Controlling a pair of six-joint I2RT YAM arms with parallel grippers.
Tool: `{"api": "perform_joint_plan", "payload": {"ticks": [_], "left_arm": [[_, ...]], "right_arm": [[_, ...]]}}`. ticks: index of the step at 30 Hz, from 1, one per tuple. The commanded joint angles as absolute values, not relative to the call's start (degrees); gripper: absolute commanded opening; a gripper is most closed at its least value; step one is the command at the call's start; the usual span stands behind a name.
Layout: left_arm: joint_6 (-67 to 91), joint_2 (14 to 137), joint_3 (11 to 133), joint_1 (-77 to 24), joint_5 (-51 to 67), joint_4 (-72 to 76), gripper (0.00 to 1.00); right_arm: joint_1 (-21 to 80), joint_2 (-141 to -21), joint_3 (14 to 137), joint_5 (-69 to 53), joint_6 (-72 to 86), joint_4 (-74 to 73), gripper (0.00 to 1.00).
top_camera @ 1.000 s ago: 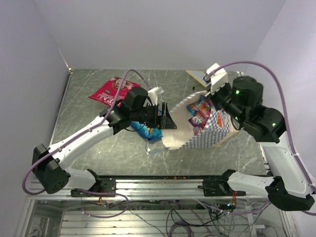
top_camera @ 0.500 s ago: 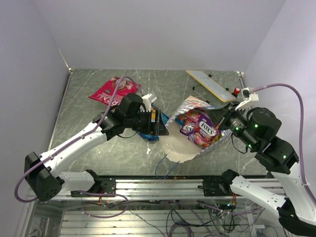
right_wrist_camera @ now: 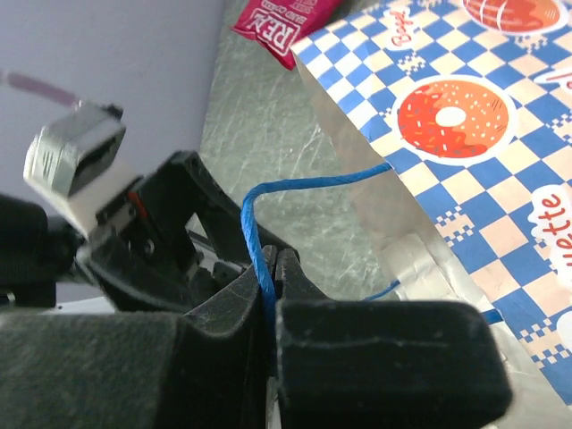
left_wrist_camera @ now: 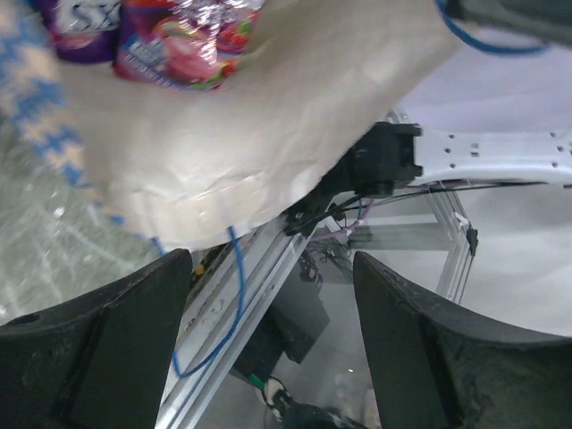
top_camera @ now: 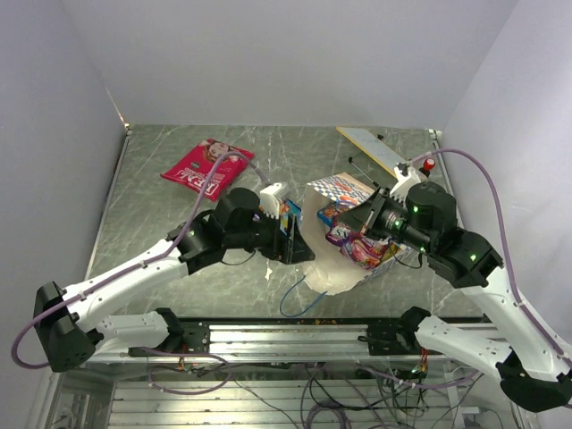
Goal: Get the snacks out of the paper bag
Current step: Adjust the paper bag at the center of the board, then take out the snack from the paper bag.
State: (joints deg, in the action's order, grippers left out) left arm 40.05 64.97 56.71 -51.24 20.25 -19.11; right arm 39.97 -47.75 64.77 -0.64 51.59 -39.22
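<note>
The blue-and-white checkered paper bag lies tipped on its side, its cream inside facing the left arm. Colourful snack packets show in its mouth, and also at the top of the left wrist view. My right gripper is shut on the bag's blue string handle and holds the bag up. My left gripper is open and empty at the bag's mouth, its fingers below the cream paper. The red-pink packet lies flat at the far left.
A flat tan card strip and a red knob sit at the back right. The bag's other blue string handle is looped just short of the table's near edge. Grey walls close in the table.
The right gripper has swung the bag left and lowered it toward the left gripper. The left gripper has shifted slightly right and nearer, staying open.
</note>
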Motion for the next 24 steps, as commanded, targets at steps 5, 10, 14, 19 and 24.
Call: {"api": "perform_joint_plan", "payload": {"ticks": [5,10,14,19,24], "left_arm": [[30.77,61.97,48.15,-66.05,4.22,5.95,0.81],[25.49,70.19,46.9,-69.64,-2.05,17.57,0.77],[20.38,80.25,48.44,-72.3,-6.28,25.01,0.74],[19.63,89.8,48.61,-73.93,-14.79,34.33,0.72],[19.77,97.23,49.82,-74.43,-20.09,39.92,0.75]], "right_arm": [[40.08,-49.23,72.56,0.99,51.9,-42.93,0.0],[40.09,-50.96,76.34,1.58,51.06,-44.79,0.0],[40.12,-52.94,80.68,1.71,49.66,-47.95,0.0],[40.05,-54.02,83.93,1.28,48.35,-50.01,0.0],[40.03,-54.59,87.51,2.01,46.7,-54.22,0.0]]}}
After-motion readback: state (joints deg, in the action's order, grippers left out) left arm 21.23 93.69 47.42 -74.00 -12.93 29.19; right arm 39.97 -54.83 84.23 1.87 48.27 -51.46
